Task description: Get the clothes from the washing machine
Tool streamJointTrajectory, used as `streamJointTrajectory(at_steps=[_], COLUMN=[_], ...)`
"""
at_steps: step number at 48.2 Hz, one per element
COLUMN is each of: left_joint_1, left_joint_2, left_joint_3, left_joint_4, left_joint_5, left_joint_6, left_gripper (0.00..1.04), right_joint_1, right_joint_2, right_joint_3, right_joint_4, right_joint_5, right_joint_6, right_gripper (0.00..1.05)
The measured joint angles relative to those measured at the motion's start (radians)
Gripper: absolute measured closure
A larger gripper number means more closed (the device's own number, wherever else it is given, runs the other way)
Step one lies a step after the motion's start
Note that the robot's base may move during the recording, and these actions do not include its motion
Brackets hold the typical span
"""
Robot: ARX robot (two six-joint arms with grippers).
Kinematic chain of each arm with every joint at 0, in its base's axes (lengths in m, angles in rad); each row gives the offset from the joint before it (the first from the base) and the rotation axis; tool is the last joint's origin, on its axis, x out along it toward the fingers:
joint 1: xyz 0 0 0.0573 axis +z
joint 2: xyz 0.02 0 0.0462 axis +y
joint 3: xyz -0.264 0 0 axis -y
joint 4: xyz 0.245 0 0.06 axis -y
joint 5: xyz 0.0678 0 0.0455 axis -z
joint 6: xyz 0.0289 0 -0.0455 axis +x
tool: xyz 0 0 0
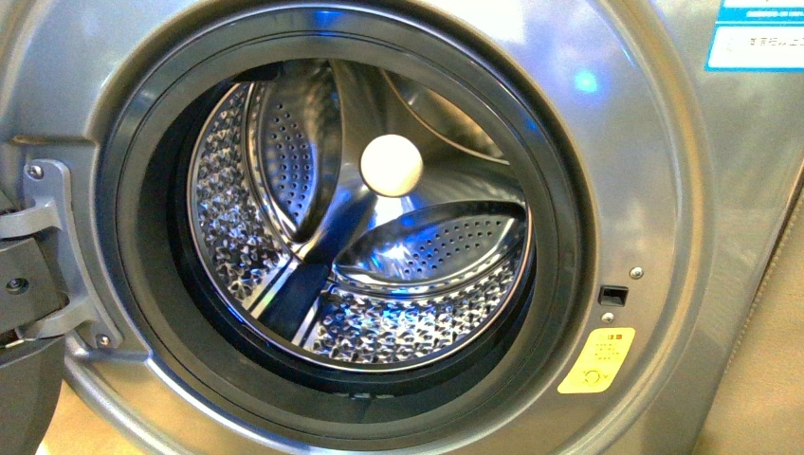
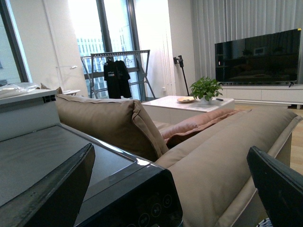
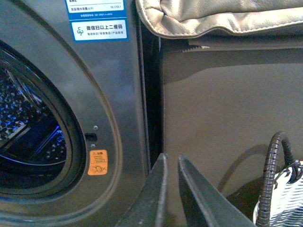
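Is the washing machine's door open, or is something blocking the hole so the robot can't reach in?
Nothing visible blocks it. The washing machine has its porthole uncovered, so the bare steel drum shows straight through. The right gripper is beside the machine, jaws nearly together.

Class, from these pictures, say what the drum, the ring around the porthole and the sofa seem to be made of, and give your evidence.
Drum: looks like polished steel, given its mirror-like reflections, embossed pattern and punched holes.
Ring around the porthole: probably rubber, being matte dark grey with soft folds.
Sofa: beige leather or imitation leather; it is smooth with stitched seams, but which one cannot be told.
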State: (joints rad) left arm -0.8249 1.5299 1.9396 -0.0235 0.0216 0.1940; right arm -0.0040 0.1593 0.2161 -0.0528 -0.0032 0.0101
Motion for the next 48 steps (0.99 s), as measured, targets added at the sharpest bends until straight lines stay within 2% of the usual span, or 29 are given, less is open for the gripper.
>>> streamJointTrajectory(at_steps=[3, 7, 9, 11, 13, 17, 27, 33, 43, 44, 48], left_joint_1=[0.000, 0.000, -0.006, 0.000, 0.009, 0.035, 0.115, 0.190, 0.297, 0.307, 0.365], left_joint_2=[0.000, 0.001, 0.032, 0.082, 0.105, 0.120, 0.121, 0.126, 0.126, 0.113, -0.049], left_joint_3=[0.000, 0.002, 0.078, 0.219, 0.289, 0.344, 0.386, 0.399, 0.394, 0.375, 0.063], left_joint_4=[0.000, -0.002, -0.126, -0.351, -0.481, -0.587, -0.626, -0.686, -0.699, -0.682, -0.442], left_joint_5=[0.000, -0.005, -0.089, -0.217, -0.280, -0.341, -0.397, -0.489, -0.552, -0.541, -0.457], left_joint_6=[0.000, -0.004, -0.060, -0.149, -0.214, -0.275, -0.315, -0.302, -0.309, -0.299, -0.241], left_gripper=[0.07, 0.07, 0.07, 0.07, 0.07, 0.07, 0.07, 0.07, 0.07, 0.09, 0.26], right_joint_1=[0.000, 0.000, 0.000, 0.000, 0.000, 0.000, 0.000, 0.000, 0.000, 0.000, 0.000], right_joint_2=[-0.012, -0.027, -0.037, -0.045, -0.053, -0.065, -0.088, -0.103, -0.148, -0.153, -0.153], right_joint_3=[-0.022, -0.052, -0.067, -0.079, -0.088, -0.103, -0.134, -0.151, -0.200, -0.208, -0.211], right_joint_4=[0.007, 0.014, 0.017, 0.023, 0.026, 0.030, 0.038, 0.041, 0.049, 0.049, 0.049], right_joint_5=[0.000, -0.001, 0.000, 0.002, -0.001, 0.003, 0.002, 0.002, 0.002, 0.002, 0.002], right_joint_6=[-0.005, -0.006, -0.006, -0.006, -0.007, -0.007, -0.007, -0.007, -0.007, -0.007, -0.007], right_gripper=[1.04, 1.02, 1.02, 1.02, 1.02, 1.02, 1.02, 1.02, 1.02, 1.02, 1.02])
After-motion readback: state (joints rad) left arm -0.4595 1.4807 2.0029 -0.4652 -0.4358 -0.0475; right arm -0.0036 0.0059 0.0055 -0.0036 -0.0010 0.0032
